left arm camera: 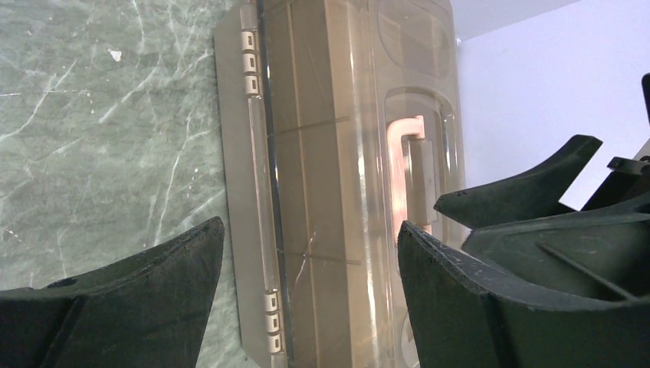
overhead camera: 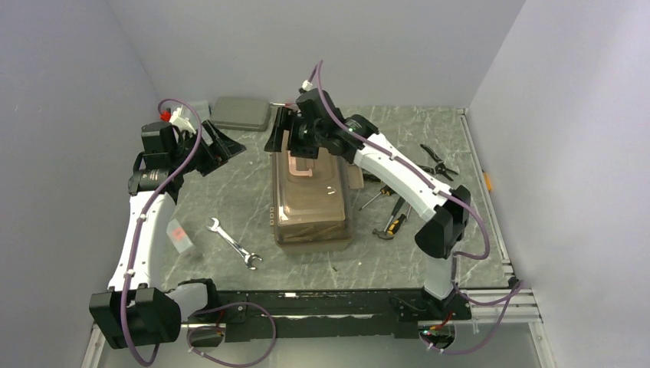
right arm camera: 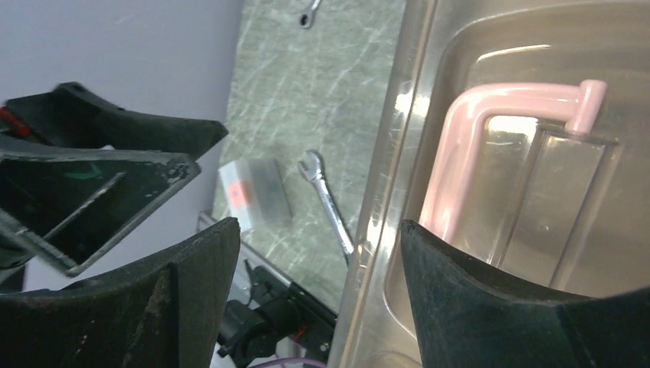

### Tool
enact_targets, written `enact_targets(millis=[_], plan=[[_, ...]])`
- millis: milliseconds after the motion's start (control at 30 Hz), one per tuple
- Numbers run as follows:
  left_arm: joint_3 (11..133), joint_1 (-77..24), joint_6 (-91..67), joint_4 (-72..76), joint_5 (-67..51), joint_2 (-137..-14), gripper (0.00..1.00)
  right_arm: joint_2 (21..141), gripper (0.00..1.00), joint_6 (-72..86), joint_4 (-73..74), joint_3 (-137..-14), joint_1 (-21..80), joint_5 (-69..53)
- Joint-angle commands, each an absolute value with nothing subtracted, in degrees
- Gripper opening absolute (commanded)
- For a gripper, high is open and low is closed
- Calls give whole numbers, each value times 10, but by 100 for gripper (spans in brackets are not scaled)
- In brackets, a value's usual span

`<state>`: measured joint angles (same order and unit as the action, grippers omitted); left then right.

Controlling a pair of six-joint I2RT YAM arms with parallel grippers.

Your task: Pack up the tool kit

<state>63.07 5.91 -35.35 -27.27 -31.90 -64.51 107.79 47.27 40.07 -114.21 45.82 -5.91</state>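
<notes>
Table (overhead camera: 230, 203): green-grey marbled top, walls on three sides, both arm bases at its near edge.
Toolbox (overhead camera: 313, 205): tan-brown, in the middle of the table with its long side running near to far. The smoky lid is down. The pink handle (overhead camera: 300, 165) lies flat in its recess in the middle of the lid.
Left gripper (overhead camera: 223, 145): held above the far-left part of the table, well left of the toolbox and pointed toward it. Its jaws stand wide apart with nothing between them. In the left wrist view (left arm camera: 310, 230) the hinged long edge of the toolbox shows in the gap.
Right gripper (overhead camera: 280, 136): at the left long edge of the toolbox. Its jaws are spread wide and grip nothing. In the right wrist view (right arm camera: 320, 226) the lid's edge runs through the gap, with the handle just beside one finger. Whether it touches the lid cannot be told.
Grey case (overhead camera: 241, 113): flat, at the far edge, left of the toolbox.
Wrench (overhead camera: 234, 244): steel, lying diagonally on the table near and left of the toolbox.
Hammer (overhead camera: 392, 228): just right of the toolbox, partly under the right arm.
Pliers (overhead camera: 437, 162): far right, apart from the rest.
Screwdrivers (overhead camera: 373, 196): black-orange, between toolbox and right arm.
Small clear box (overhead camera: 178, 236): red patch on it, beside the left arm.
</notes>
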Motion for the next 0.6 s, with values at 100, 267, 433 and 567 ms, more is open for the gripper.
enact_targets(millis=[100, 267, 433, 567], plan=[[653, 57, -345, -259, -328, -642, 86, 1136, 79, 433, 525, -1220, 483, 93], [637, 57, -350, -247, -334, -640, 86, 1151, 79, 421, 549, -1237, 499, 156], [622, 53, -354, -237, -342, -642, 85, 1148, 80, 431, 504, -1191, 500, 76], [609, 42, -361, -224, -348, -647, 85, 1136, 80, 452, 438, -1146, 501, 11]])
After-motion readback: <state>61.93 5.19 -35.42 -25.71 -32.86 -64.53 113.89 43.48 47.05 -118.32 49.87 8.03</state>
